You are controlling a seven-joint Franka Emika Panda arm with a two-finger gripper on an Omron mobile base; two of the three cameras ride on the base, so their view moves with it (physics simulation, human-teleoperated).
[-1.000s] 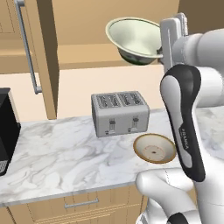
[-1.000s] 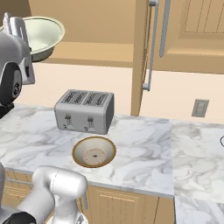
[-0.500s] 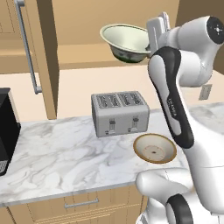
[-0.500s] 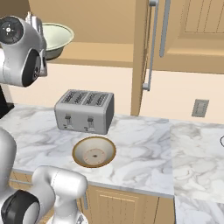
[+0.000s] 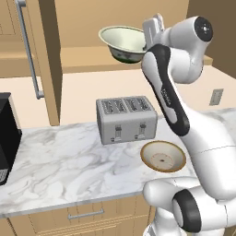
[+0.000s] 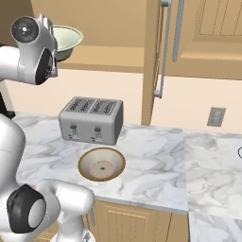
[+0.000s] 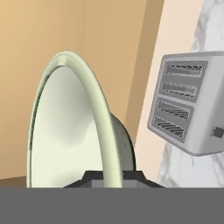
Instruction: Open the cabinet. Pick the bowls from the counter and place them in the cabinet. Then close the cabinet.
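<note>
My gripper (image 5: 147, 40) is shut on the rim of the deep cream bowl (image 5: 122, 44), holding it up in the open cabinet's mouth, just over the cabinet's bottom shelf (image 5: 78, 59). Whether the bowl touches the shelf I cannot tell. In the hand view the cream bowl (image 7: 74, 127) stands on edge between the gripper's (image 7: 109, 178) tips. From the right, the cream bowl (image 6: 67, 39) peeks out behind the arm. The brown-rimmed bowl (image 5: 163, 156) (image 6: 101, 164) sits on the marbled counter (image 5: 55, 166) (image 6: 160, 165), in front of the toaster.
A silver toaster (image 5: 126, 119) (image 6: 92, 119) (image 7: 188, 100) stands below the held bowl. The cabinet's doors (image 5: 37, 55) (image 6: 158, 52) hang open at either side with bar handles (image 5: 28, 50). A black appliance (image 5: 7, 133) occupies the counter's left end. A wall outlet (image 6: 216, 116) is at the right.
The arm has reached forward and carried the cream bowl farther in over the cabinet's shelf, leftward in the left base view. The brown-rimmed bowl and the toaster have stayed put.
</note>
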